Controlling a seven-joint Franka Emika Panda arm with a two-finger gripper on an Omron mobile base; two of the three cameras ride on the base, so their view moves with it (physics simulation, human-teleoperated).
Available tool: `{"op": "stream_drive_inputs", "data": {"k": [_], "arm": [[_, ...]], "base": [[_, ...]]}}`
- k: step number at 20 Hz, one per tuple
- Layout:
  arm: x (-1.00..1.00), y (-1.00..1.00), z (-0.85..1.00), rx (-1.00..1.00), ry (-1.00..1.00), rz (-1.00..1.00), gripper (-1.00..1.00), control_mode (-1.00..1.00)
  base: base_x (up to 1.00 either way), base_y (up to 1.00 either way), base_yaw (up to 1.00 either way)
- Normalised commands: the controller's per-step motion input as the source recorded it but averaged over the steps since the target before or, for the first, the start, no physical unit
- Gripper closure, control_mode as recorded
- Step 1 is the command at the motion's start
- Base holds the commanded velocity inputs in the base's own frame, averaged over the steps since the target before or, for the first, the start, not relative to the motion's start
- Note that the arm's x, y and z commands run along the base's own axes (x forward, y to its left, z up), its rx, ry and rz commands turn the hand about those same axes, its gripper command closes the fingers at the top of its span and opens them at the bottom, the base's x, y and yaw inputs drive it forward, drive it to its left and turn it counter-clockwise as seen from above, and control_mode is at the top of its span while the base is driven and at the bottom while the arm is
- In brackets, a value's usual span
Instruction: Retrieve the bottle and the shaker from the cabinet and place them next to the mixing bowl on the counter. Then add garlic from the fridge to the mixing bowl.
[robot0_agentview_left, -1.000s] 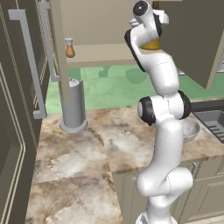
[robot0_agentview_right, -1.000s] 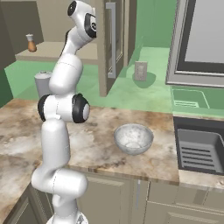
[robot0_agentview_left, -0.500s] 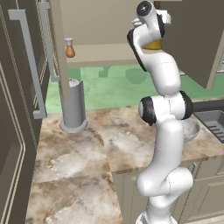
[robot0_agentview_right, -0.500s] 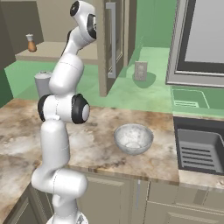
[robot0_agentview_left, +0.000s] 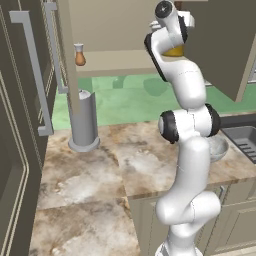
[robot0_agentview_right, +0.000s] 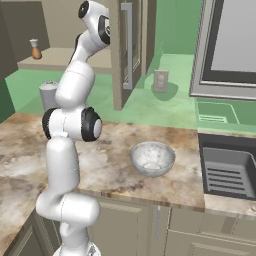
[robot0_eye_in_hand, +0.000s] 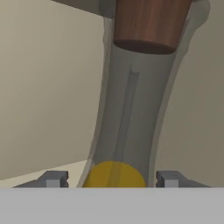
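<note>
Status, as I read it: nothing delivered yet.

- Bottle: in the cabinet, its neck between my gripper fingertips; whether they clasp it I cannot tell.
- Shaker: on the shelf, untouched.
- Mixing bowl: on the counter.
- Garlic: fridge errand pending.

The hand view gives cork and neck; the base views give bowl and shaker.

**Two base cameras behind the arm, one hand camera up close**

Both base views look forward and down from behind the white arm, left and right, sharing the brown-and-beige mottled marble counter and beige wall cabinet. The hand view faces the clear cone-shaped glass bottle very near
</note>
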Motion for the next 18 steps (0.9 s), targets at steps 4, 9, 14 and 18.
{"op": "stream_drive_inputs", "data": {"k": [4,9,14,18], "arm": [[-0.08,0.74,-0.1,-0.04,0.0,-0.08,1.0,-1.0],[-0.24,0.53,-0.31,-0.15,0.01,-0.08,1.0,-1.0],[-0.62,0.15,-0.03,-0.08,0.0,-0.09,1.0,-1.0],[-0.88,0.0,0.0,-0.02,0.0,-0.13,1.0,-1.0]], "base": [[0.0,0.0,0.0],[0.0,0.0,0.0],[0.0,0.0,0.0],[0.0,0.0,0.0]]}}
